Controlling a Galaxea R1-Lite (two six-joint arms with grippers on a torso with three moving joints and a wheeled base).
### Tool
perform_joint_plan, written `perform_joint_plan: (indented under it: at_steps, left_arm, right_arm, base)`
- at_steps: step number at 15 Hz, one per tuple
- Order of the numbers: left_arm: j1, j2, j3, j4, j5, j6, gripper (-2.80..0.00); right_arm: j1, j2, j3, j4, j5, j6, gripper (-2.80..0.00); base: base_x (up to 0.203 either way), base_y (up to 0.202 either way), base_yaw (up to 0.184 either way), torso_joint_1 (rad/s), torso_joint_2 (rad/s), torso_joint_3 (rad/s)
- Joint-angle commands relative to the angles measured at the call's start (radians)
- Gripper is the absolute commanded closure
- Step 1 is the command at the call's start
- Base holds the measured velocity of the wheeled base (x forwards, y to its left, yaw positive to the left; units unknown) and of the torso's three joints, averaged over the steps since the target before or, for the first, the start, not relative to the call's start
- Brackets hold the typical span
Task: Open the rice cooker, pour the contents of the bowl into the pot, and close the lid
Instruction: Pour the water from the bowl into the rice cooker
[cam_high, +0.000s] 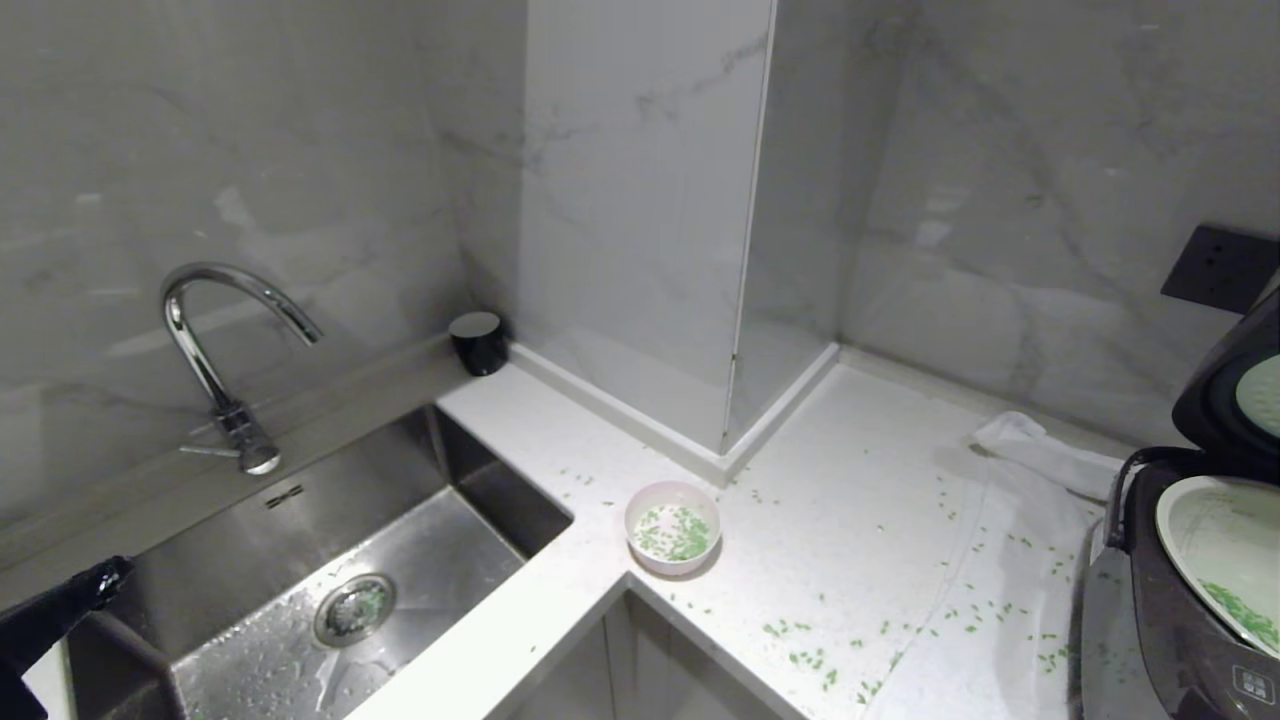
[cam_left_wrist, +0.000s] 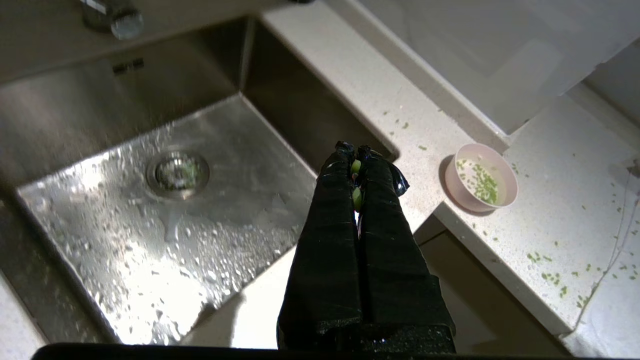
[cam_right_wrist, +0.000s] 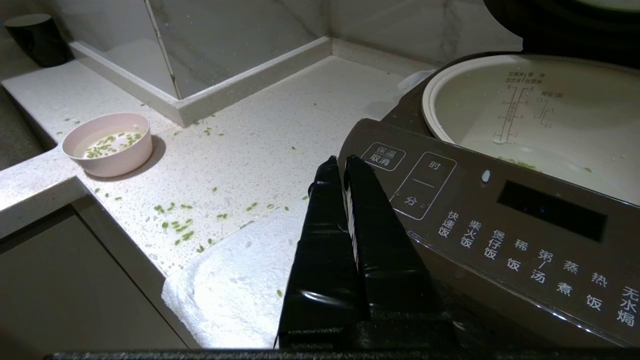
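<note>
Standing cooker (cam_high: 1180, 600): one, dark matte, rounded, far right; lid (cam_high: 1235, 400) raised.
Pot (cam_right_wrist: 540, 120): one, pale, round, inside.
Bowl (cam_high: 672, 527): one, pink, round, counter (cam_high: 860, 480) middle.
Bits (cam_high: 680, 535): green, scattered.
Sink (cam_high: 300, 560): one, wet steel, left.
Left gripper (cam_left_wrist: 357, 150): together, over sink.
Right gripper (cam_right_wrist: 340, 162): together, beside cooker.

I count one bowl (cam_high: 672, 527), one rice cooker (cam_high: 1190, 620), one sink (cam_high: 330, 590), one tap (cam_high: 215, 350), one black cup (cam_high: 478, 342), one white cloth (cam_high: 1045, 452).
</note>
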Motion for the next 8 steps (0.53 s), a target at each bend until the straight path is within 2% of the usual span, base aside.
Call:
perform_joint_plan:
  at_steps: [1, 4, 7, 8]
  left_arm:
    - [-0.002, -0.152, 0.027, -0.001, -0.005, 0.032, 0.00]
    - [-0.037, -0.306, 0.088, 0.020, -0.029, 0.073, 0.00]
    - [-0.065, -0.443, 0.109, 0.135, -0.031, 0.102, 0.00]
    - [-0.072, -0.453, 0.113, 0.150, -0.017, 0.129, 0.00]
  right_arm:
    - [0.000, 0.001, 0.002, 0.000, 0.001, 0.000, 0.00]
    - [0.000, 0.001, 0.002, 0.000, 0.000, 0.000, 0.00]
    - [0.000, 0.001, 0.002, 0.000, 0.001, -0.001, 0.00]
    - [0.000, 0.001, 0.002, 0.000, 0.001, 0.001, 0.00]
  base:
    - [0.000, 0.000, 0.000, 0.000, 0.00, 0.000]
    - [0.000, 0.000, 0.000, 0.000, 0.00, 0.000]
    - [0.000, 0.000, 0.000, 0.000, 0.00, 0.000]
    - [0.000, 0.000, 0.000, 0.000, 0.00, 0.000]
